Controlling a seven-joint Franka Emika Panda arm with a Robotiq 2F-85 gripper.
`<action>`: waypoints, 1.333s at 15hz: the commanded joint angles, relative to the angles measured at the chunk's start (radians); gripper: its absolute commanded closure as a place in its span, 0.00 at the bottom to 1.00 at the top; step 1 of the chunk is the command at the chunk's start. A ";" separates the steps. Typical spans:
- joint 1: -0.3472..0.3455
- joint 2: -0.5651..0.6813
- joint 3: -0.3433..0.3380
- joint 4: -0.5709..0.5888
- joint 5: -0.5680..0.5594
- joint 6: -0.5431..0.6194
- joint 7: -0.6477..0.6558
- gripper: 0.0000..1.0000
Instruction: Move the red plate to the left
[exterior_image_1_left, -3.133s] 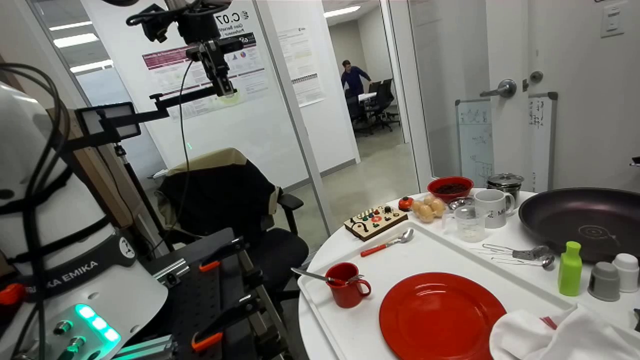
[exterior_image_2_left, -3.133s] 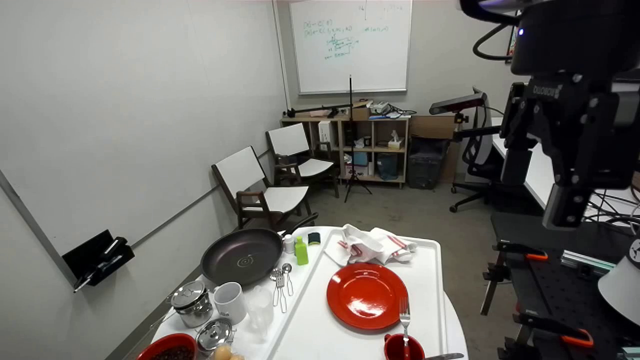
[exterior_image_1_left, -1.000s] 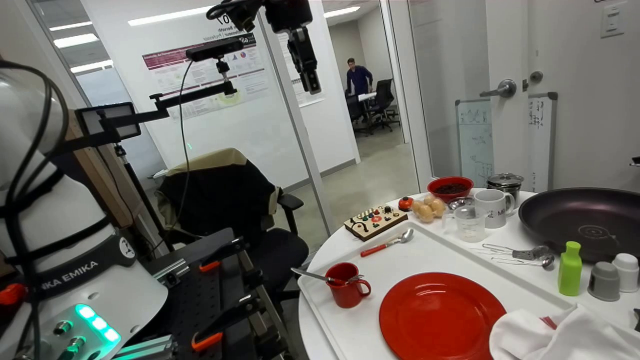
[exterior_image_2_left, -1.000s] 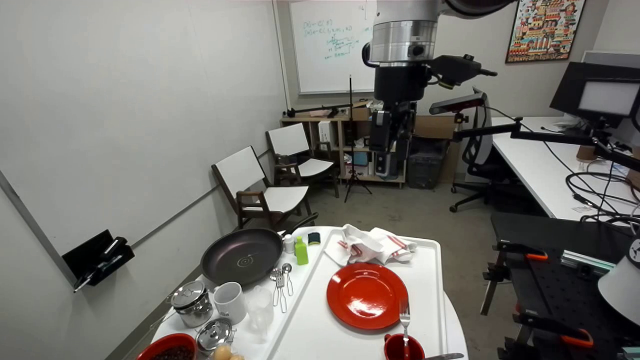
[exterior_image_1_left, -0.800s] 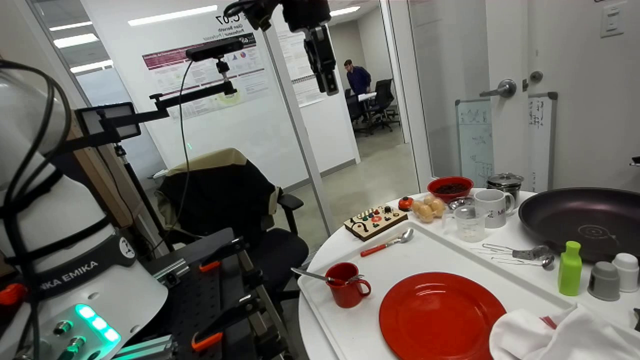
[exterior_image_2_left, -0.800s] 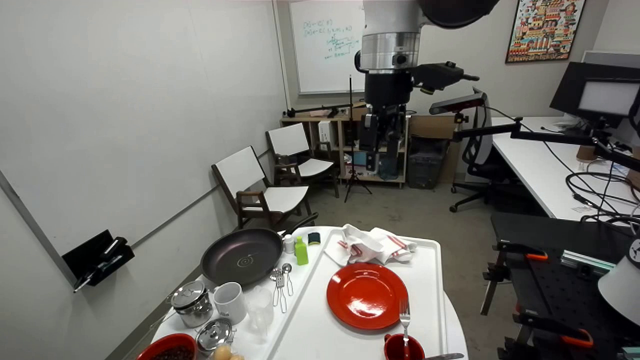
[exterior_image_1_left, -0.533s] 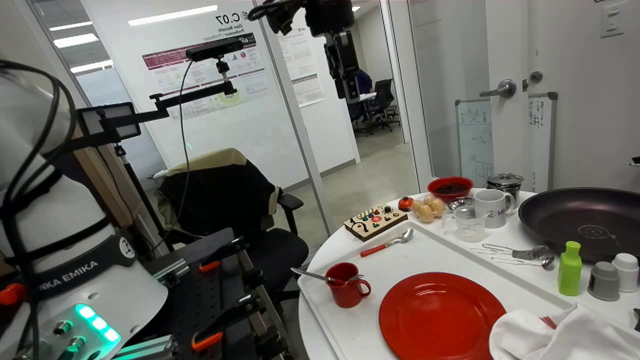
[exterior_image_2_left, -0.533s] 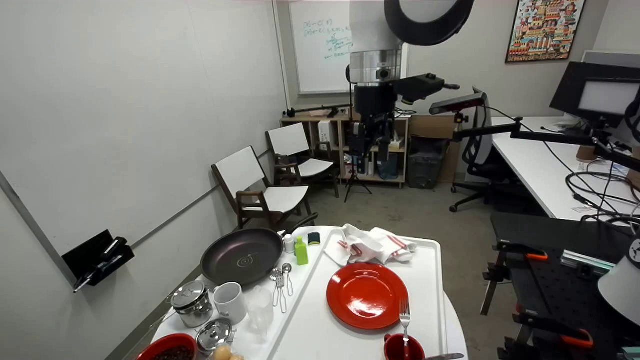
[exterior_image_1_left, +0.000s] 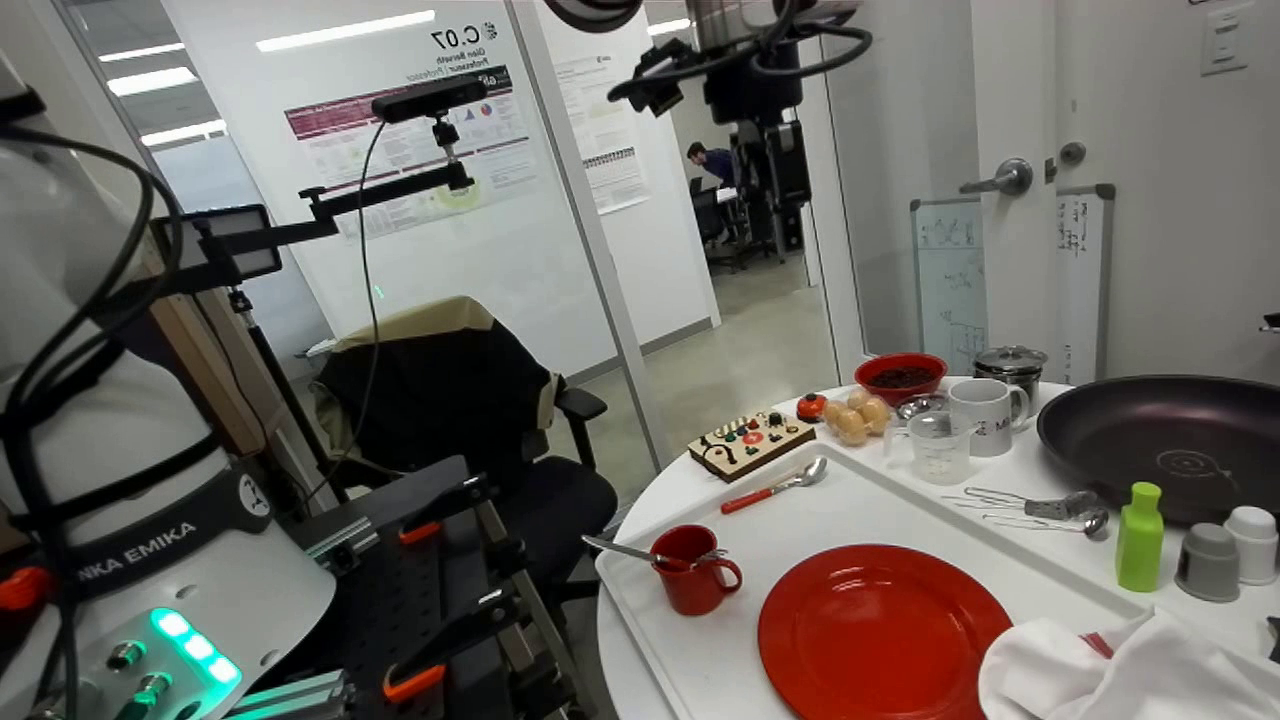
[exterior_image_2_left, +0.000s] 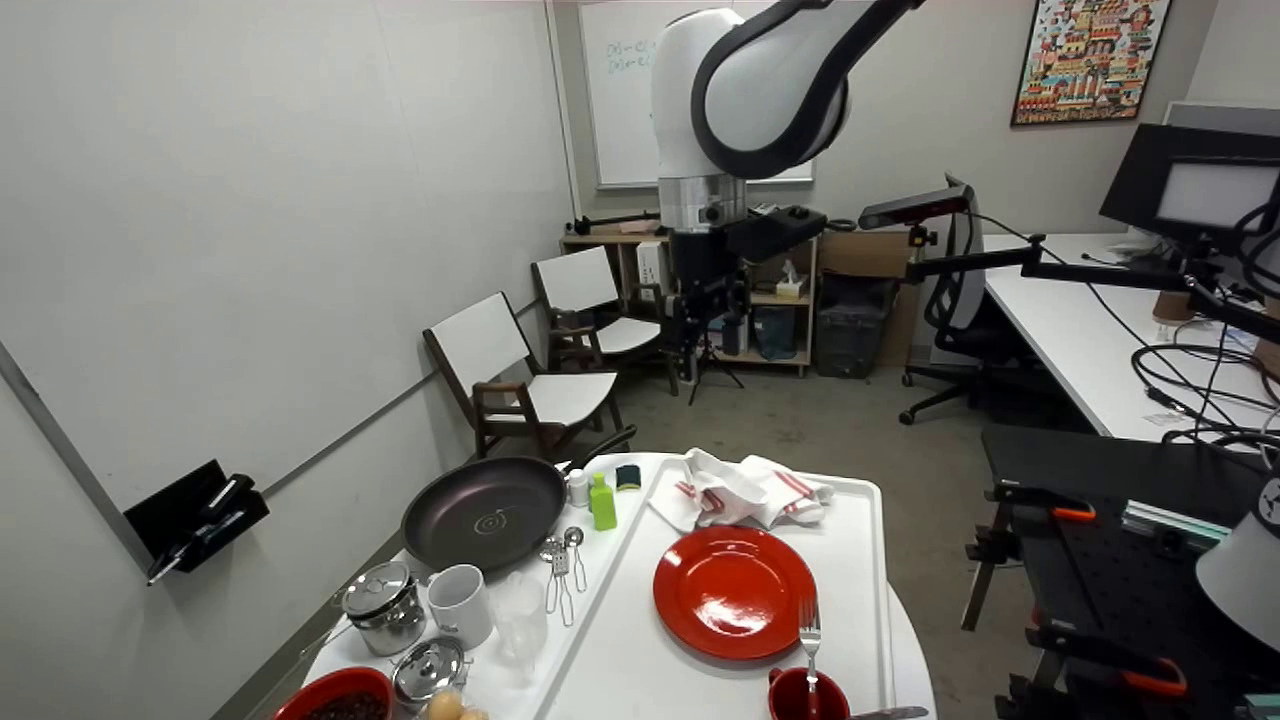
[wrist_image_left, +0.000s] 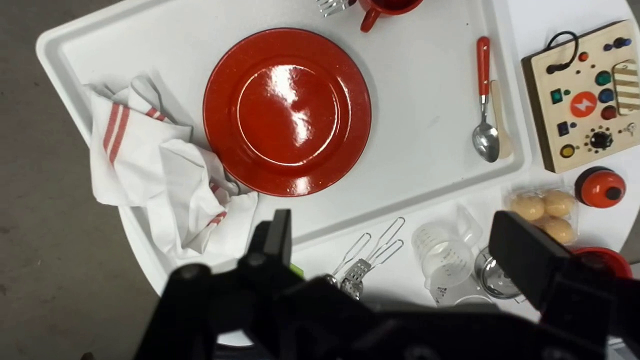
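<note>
The red plate (exterior_image_1_left: 885, 635) lies flat on the white tray (exterior_image_1_left: 830, 480); the plate also shows in an exterior view (exterior_image_2_left: 733, 592) and whole in the wrist view (wrist_image_left: 286, 112). Its edge meets the folded white cloth. My gripper (exterior_image_1_left: 785, 225) hangs high above the table, fingers pointing down, well apart from the plate; it also shows in an exterior view (exterior_image_2_left: 708, 355). In the wrist view my gripper (wrist_image_left: 392, 220) is wide open, with nothing between its fingers. The plate lies above and between-left of the fingers there.
A red mug (exterior_image_1_left: 690, 585) with cutlery stands beside the plate. The striped white cloth (wrist_image_left: 170, 165) lies on the plate's other side. A spoon (wrist_image_left: 485, 125) is on the tray. A frying pan (exterior_image_2_left: 487, 515), a green bottle (exterior_image_2_left: 602, 505) and measuring cups (wrist_image_left: 445, 255) stand beyond the tray's edge.
My gripper has swung rightward in an exterior view, and leftward and away from the camera in an exterior view, staying high above the table. The plate and the other table things have not moved.
</note>
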 joint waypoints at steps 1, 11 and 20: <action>-0.002 0.126 -0.019 0.107 0.003 0.005 0.000 0.00; -0.023 0.310 -0.047 0.256 0.031 -0.020 0.004 0.00; -0.020 0.298 -0.052 0.233 0.022 -0.002 0.001 0.00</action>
